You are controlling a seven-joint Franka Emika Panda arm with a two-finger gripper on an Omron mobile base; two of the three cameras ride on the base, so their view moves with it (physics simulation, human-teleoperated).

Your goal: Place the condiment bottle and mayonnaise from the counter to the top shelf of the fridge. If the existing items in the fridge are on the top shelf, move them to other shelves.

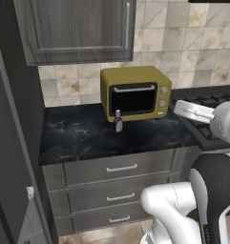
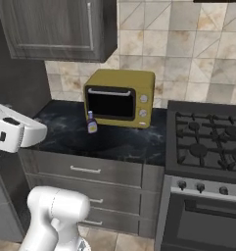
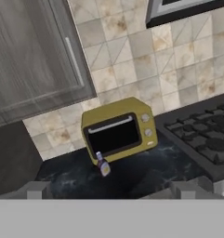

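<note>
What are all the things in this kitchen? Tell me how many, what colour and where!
Small slim dark bottle with a pale cap: one, dark maroon, upright on the counter just in front of the oven door.
Boxy mustard-yellow toaster oven: one, yellow with a black door, at the back of the counter.
Black marble-patterned counter: one, black with white veins, above the drawers.
Grey drawer fronts: three, grey, under the counter.
Grey wall cabinet: one, above the counter.
Black gas stove: one, right of the counter.
Beige tiled wall: behind everything.
White robot arm's tool: one, dark fingertips wide open, holding nothing.
</note>
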